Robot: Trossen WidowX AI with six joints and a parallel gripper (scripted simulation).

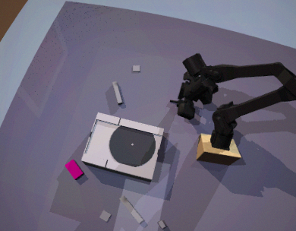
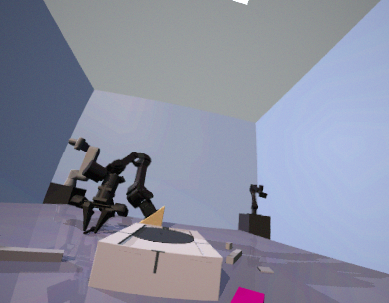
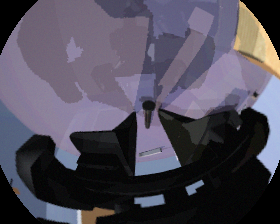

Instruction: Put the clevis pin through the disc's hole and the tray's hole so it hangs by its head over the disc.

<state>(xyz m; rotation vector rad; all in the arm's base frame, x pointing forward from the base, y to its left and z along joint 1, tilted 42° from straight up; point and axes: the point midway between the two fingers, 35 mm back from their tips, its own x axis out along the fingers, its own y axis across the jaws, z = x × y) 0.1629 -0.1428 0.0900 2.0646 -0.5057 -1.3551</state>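
Wrist view: dark clevis pin (image 1: 174, 101) (image 2: 89, 231) (image 3: 148, 114) between the gripper's (image 1: 176, 106) (image 2: 91, 230) (image 3: 148, 113) parted fingertips, not pinched; best to centre the fingers on its shank before closing. Disc (image 1: 124, 150) (image 2: 160, 235) lies in the tray (image 1: 94, 149) (image 2: 153, 271).

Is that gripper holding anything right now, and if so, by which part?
Nothing is held: the gripper is partly open, with visible gaps beside the pin.
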